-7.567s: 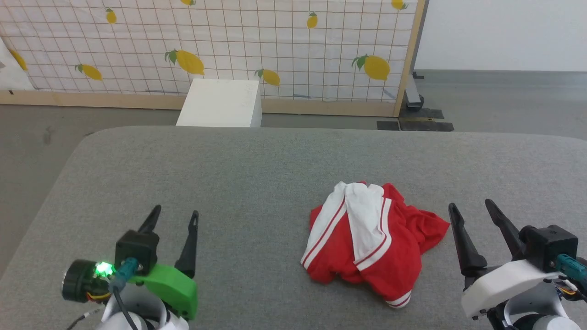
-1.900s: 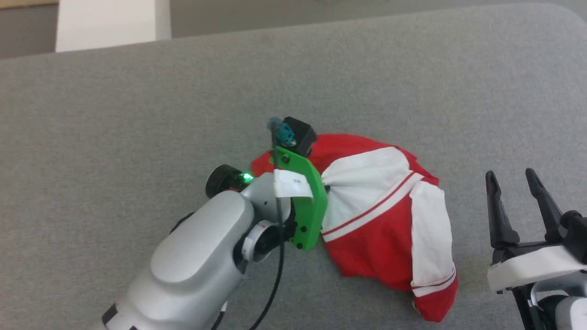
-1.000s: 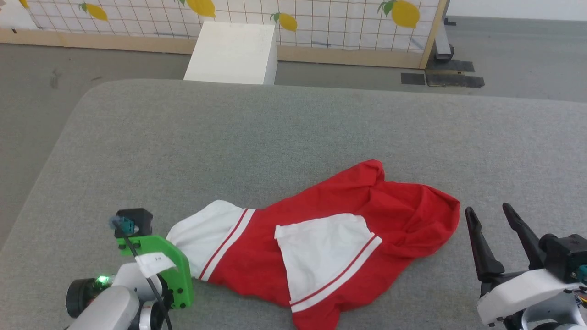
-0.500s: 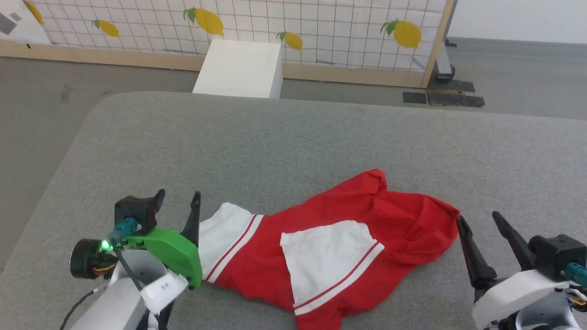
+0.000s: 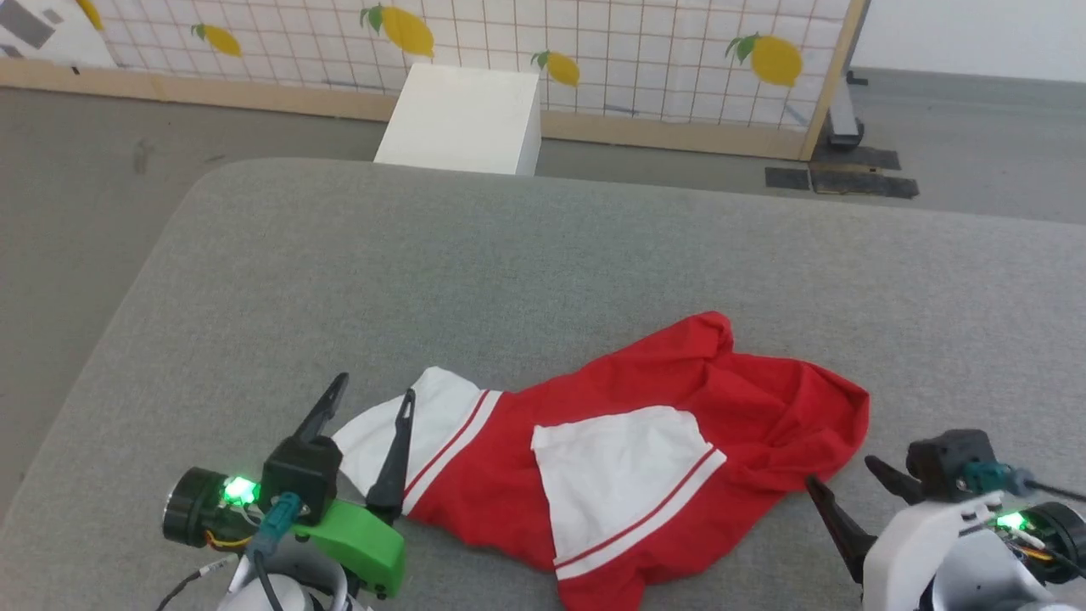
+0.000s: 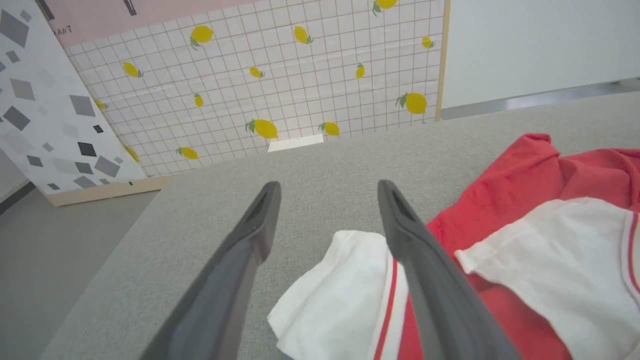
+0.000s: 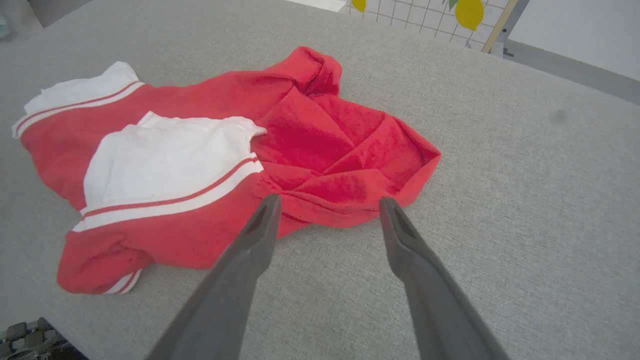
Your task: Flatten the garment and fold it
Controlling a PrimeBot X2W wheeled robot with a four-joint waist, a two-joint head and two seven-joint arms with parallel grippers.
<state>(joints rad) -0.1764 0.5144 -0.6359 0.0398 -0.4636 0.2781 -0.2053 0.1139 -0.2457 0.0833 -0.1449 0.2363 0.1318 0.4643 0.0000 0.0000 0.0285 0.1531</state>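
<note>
Left end effector (image 5: 377, 386) just let go of the white sleeve (image 5: 437, 399) at the garment's (image 5: 679, 407) 9 o'clock end, now spread over it; right end effector (image 5: 840, 473) spread at 4 o'clock; garment dragged out long on the tabletop (image 5: 509, 255), still rumpled, so flattening isn't done.

The left gripper (image 6: 328, 186), fingers spread and empty, hangs over the grey surface (image 6: 190, 225); one finger overlaps the white sleeve (image 6: 345, 295) of the red jersey (image 6: 520, 170), lemon-print screen (image 6: 280, 75) behind
</note>
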